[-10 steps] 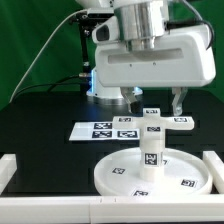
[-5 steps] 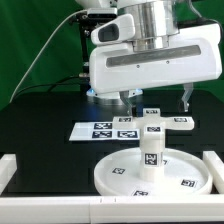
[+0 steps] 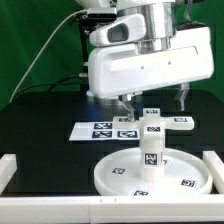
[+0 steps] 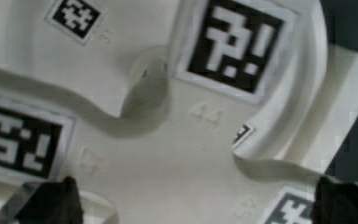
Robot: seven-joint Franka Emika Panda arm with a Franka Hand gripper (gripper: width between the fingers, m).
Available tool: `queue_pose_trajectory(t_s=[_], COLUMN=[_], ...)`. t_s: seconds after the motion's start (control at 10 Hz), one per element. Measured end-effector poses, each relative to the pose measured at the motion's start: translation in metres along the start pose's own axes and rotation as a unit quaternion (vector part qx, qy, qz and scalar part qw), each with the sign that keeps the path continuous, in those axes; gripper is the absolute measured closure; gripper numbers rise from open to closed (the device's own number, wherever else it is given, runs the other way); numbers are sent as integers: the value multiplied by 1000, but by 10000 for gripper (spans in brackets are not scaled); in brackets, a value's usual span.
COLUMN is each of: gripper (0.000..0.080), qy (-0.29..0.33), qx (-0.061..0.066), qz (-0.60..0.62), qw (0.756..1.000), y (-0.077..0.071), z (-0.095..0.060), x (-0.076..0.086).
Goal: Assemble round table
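Note:
The round disc (image 3: 122,178) lies flat on the black table near the front. The short post (image 3: 150,157) stands upright on its middle. The four-armed cross piece (image 3: 157,123) sits on top of the post. My gripper (image 3: 155,102) hangs just above and behind the cross piece, open and empty, with one finger on each side of it. In the wrist view the cross piece (image 4: 176,110) with its tags fills the picture, and my gripper (image 4: 197,205) shows two dark fingertips (image 4: 51,203) wide apart at the edge.
The marker board (image 3: 103,130) lies flat on the table at the exterior view's left of the cross piece. A white rail (image 3: 20,168) frames the table's front and sides. The robot base and cables stand behind, before a green backdrop.
The gripper body has turned a lot above the cross piece. The fingers stay open. The table parts have not moved.

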State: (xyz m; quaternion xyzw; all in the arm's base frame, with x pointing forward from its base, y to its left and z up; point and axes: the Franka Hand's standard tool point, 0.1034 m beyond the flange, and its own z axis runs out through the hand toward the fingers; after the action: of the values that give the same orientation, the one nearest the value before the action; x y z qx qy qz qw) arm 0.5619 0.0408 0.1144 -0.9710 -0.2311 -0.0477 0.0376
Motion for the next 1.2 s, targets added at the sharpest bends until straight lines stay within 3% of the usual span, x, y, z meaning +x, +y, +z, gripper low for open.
queue_pose_trajectory(t_s=[0.1,0.5,0.7,1.2], gripper=[151,151,151,151], qy=[-10,-13,-32,-33], qx=[-3,-5,-10,-11], qz=[-60,-71,-131,-118], qw=[998,997,991,992], y=[-2,-2,-1,4], z=[1,1,1,4], x=[-1,0,9,10])
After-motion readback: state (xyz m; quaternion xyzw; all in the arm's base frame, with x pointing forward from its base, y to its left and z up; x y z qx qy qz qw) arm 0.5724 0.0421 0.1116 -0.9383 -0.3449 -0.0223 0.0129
